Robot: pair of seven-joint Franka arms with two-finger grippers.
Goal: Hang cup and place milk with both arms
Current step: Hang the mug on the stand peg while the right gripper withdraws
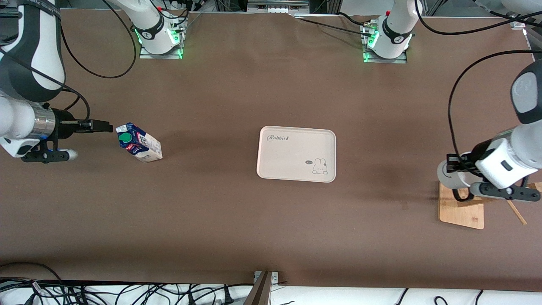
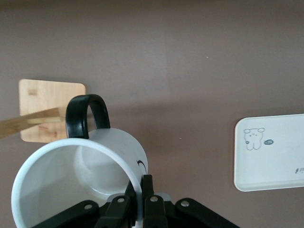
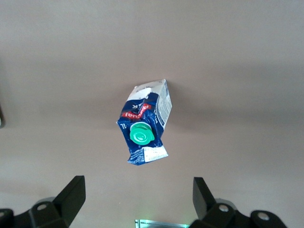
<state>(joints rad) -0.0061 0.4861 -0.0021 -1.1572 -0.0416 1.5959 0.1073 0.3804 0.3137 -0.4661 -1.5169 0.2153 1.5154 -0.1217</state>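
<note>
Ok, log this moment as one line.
left gripper: shut on cup, over wooden rack | right gripper: open, beside milk

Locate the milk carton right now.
In the front view the milk stands on the table toward the right arm's end, apart from the tray, with the open right gripper level with its top and close beside it.

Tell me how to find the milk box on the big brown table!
Start at the cream tray in the middle of the table, then look toward the right arm's end. The milk stands there alone on the bare brown top, just beside the open right claw. Its blue top and round green cap give it away.
</note>
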